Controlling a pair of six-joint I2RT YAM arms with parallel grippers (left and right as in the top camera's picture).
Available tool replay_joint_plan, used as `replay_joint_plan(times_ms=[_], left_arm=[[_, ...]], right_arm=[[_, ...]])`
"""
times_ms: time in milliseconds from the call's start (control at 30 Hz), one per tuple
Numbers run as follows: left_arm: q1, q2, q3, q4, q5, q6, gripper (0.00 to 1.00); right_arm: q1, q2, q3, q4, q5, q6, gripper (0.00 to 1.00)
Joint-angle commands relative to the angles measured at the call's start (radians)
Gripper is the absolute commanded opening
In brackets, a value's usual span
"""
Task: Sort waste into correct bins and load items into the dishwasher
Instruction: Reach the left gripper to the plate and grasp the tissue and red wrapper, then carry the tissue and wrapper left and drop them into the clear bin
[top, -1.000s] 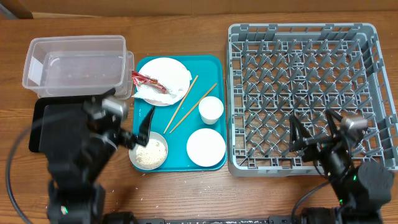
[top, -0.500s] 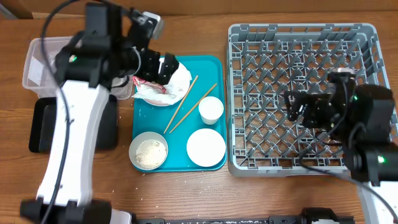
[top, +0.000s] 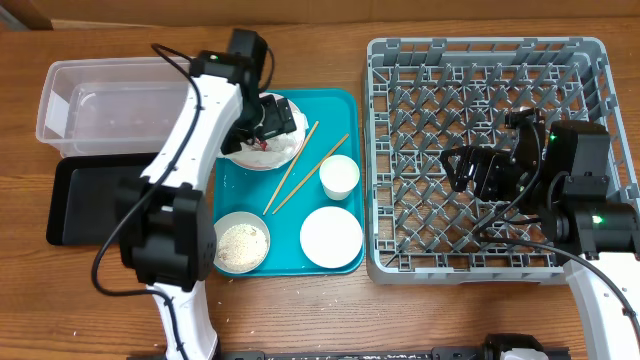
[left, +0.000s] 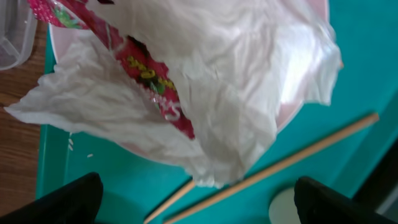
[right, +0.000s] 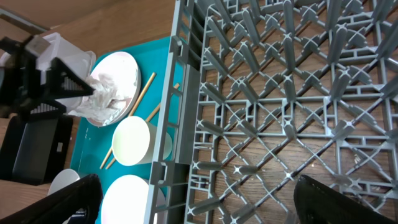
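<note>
Wooden tabletop (top: 300, 320) carries a teal serving tray (top: 340, 105) in the middle, the grey dish rack (top: 480, 48) to its right, and the clear tub (top: 50, 100) and black tray (top: 80, 200) to its left. On the white plate (right: 124, 65) at the serving tray's far left corner lies the crumpled napkin (left: 236, 93), with the red wrapper (left: 152, 87) caught in its folds. The left gripper (top: 272, 118) hovers just above this heap, jaws spread wide and holding nothing. The right gripper (top: 470, 172) hangs over the rack, likewise spread and empty.

Napkin and wrapper both look light, soft and crushable. A pinch through the raised middle of the crumple should lift it, though the glossy wrapper seems slippery and may slide out. Whether the wrapper sits under the paper or merely against it is hard to tell from the wrist view — so the two might come up together.
</note>
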Motion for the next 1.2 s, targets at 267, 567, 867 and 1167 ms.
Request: replay_joint_plan(times_ms=[267,567,867,1167], left_arm=[[0.011,0.190,0.020,0.173,-0.098,-0.199,1.00],[0.011,0.260,0.020,0.180,-0.092,-0.158,0.28],[0.011,0.240,0.253,0.022,0.010,0.056,0.04],[0.094,0.164,0.671,-0.234,-0.024,0.131,0.04]], right_arm=[[-0.003,0.032,0.024,-0.026,-0.013,-0.001,1.00],[-0.003,0.058,0.024,-0.028,-0.013,-0.001,1.00],[-0.003,0.065,0.024,-0.022,-0.013,-0.001,1.00],[-0.003,0.065,0.024,-0.023,-0.013,-0.001,1.00]])
